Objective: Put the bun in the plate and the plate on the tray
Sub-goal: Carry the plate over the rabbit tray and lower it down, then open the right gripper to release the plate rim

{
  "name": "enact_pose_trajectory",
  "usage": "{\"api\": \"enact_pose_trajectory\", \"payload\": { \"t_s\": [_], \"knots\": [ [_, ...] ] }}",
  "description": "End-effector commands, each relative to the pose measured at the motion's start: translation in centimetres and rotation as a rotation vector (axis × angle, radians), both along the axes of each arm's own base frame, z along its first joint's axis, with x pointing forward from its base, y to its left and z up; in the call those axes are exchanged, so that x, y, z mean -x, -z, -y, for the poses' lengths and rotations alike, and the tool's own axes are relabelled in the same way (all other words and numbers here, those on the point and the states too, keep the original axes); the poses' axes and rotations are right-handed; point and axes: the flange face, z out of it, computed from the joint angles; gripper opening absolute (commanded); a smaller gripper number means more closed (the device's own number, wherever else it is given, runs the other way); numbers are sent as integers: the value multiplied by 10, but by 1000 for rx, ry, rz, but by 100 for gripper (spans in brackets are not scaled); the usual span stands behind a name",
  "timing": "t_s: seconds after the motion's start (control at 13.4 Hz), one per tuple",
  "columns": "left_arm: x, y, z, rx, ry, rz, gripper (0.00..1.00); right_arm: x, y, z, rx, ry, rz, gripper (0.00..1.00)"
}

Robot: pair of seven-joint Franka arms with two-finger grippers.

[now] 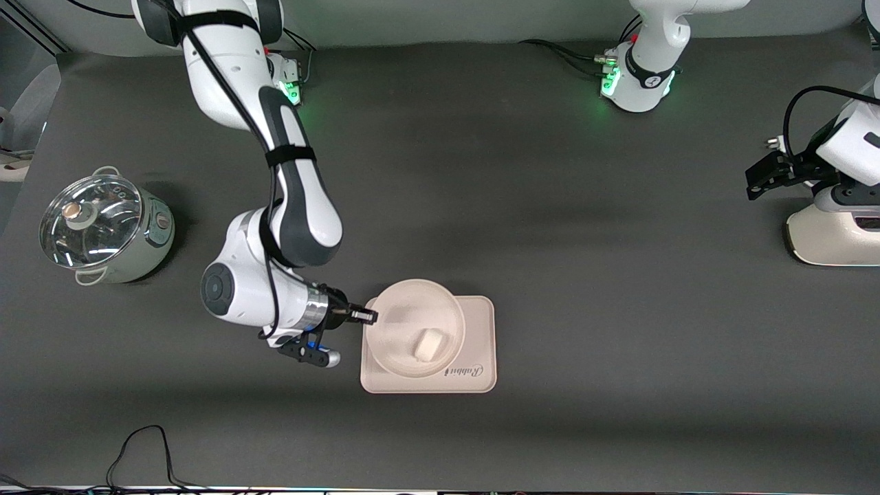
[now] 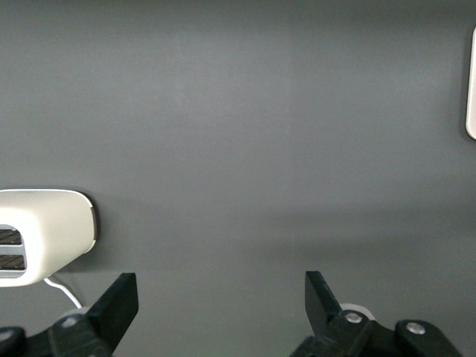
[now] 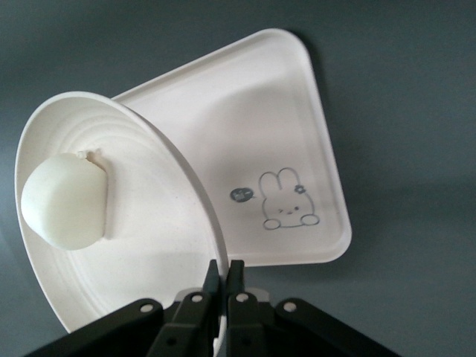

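Note:
The round cream-pink plate [image 1: 402, 313] is over the rectangular tray [image 1: 478, 330] and tilted. The white bun [image 1: 430, 344] lies in the plate. My right gripper [image 1: 368, 316] is shut on the plate's rim at the edge toward the right arm's end. In the right wrist view the gripper [image 3: 224, 269] pinches the rim of the plate [image 3: 141, 260], the bun [image 3: 65, 199] lies inside, and the tray [image 3: 253, 119] with its rabbit drawing lies under it. I cannot tell whether the plate touches the tray. My left gripper [image 1: 756, 182] waits open and empty [image 2: 222, 297] at the left arm's end.
A cream-white pot with a glass lid [image 1: 103, 227] stands toward the right arm's end. A white appliance [image 1: 832, 237] sits by the left gripper and shows in the left wrist view [image 2: 44, 230]. A black cable [image 1: 144, 447] lies near the front edge.

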Motion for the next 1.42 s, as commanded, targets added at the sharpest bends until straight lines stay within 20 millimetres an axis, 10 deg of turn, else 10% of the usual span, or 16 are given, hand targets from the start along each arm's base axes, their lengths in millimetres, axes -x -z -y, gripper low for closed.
{"api": "enact_pose_trajectory", "payload": {
  "t_s": [0.0, 0.6, 1.12, 1.34],
  "knots": [
    [6, -6, -1, 19, -14, 11, 100, -11, 14, -5, -19, 38, 35, 0],
    [3, 0, -11, 22, -32, 2, 100, 1, 94, -11, -39, 83, 45, 0],
    [1, 15, -7, 20, -26, -1, 100, 11, 117, -19, -31, 94, 37, 0],
    [1, 19, -6, 20, -24, -3, 100, 10, 117, -18, -31, 106, 33, 43]
  ]
}}
